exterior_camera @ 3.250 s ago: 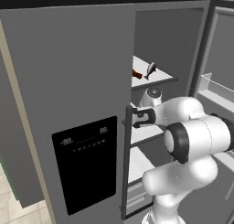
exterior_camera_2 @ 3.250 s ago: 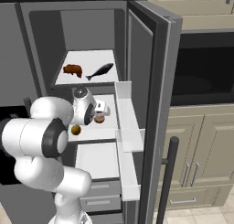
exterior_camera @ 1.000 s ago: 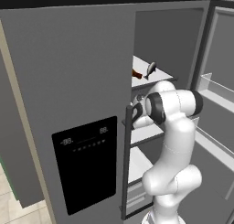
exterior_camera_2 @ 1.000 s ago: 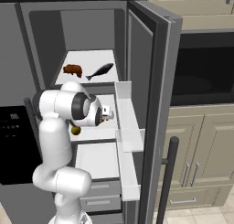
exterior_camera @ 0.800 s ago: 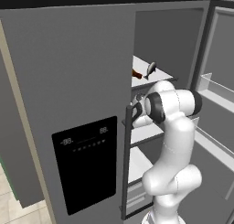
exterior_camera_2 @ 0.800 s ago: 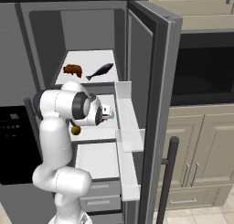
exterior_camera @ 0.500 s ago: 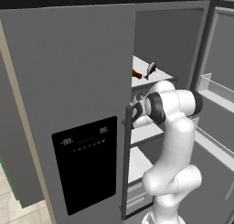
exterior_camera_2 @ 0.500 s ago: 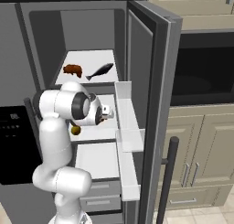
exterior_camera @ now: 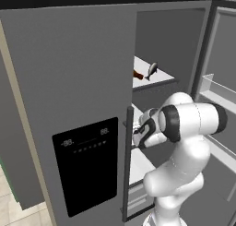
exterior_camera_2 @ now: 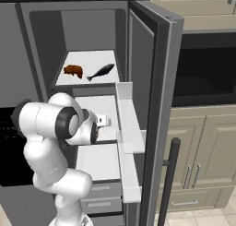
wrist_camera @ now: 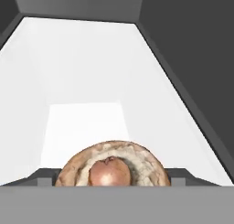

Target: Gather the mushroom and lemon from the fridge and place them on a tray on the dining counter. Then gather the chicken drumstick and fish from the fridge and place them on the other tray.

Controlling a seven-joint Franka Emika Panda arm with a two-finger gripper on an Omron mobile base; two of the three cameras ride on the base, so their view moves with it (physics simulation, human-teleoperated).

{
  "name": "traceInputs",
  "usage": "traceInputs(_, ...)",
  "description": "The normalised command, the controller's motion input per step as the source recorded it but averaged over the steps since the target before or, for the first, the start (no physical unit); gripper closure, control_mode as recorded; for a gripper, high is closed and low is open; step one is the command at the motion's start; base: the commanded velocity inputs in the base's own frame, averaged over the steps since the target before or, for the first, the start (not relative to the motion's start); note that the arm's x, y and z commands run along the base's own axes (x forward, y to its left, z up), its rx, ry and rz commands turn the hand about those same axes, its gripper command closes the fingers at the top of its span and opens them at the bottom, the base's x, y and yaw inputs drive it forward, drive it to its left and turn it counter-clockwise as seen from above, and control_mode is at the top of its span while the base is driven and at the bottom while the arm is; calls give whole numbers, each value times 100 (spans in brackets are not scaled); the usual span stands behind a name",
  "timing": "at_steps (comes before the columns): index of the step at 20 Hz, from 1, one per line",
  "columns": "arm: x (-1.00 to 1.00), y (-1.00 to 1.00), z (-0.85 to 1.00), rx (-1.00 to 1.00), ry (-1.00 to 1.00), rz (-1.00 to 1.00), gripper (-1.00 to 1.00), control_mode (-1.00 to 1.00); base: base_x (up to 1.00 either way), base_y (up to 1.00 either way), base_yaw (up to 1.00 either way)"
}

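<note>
fridge [exterior_camera_2: 152,82] interior, right door swung open, white shelves inside. chicken drumstick [exterior_camera_2: 73,71] and fish [exterior_camera_2: 101,72] lie near each other on the upper shelf [exterior_camera_2: 87,80], untouched. gripper [exterior_camera_2: 103,121] reaches in over the middle shelf [wrist_camera: 82,81]; in the hand view the mushroom [wrist_camera: 112,166] sits right at the fingers, underside toward the camera. fingertips are hidden behind it, so cannot tell how wide they stand or whether they have hold; judged close to a grasp, or just made. lemon not made out. step in hand: fetching the mushroom, 1st of 4 items. next move calls for confirming the grip, then drawing straight back without clipping the door bins [exterior_camera_2: 126,142]. against 3.2 s ago the arm has swung its elbow round and pushed the hand deeper toward the shelf; over the last 1 s the elbow has swung outward and the hand has dropped lower.
</note>
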Motion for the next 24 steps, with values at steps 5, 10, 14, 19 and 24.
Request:
traceInputs(5,-100,-8,57,0,-20,11,100,-100,0,0,0)
traceInputs(10,-83,-12,99,0,-13,8,100,-100,0,0,0)
traceInputs(14,-64,-7,100,0,-3,5,100,-100,0,0,0)
traceInputs(19,-76,0,91,0,0,2,100,-100,0,0,0)
traceInputs(24,-94,0,59,0,2,1,100,-100,0,0,0)
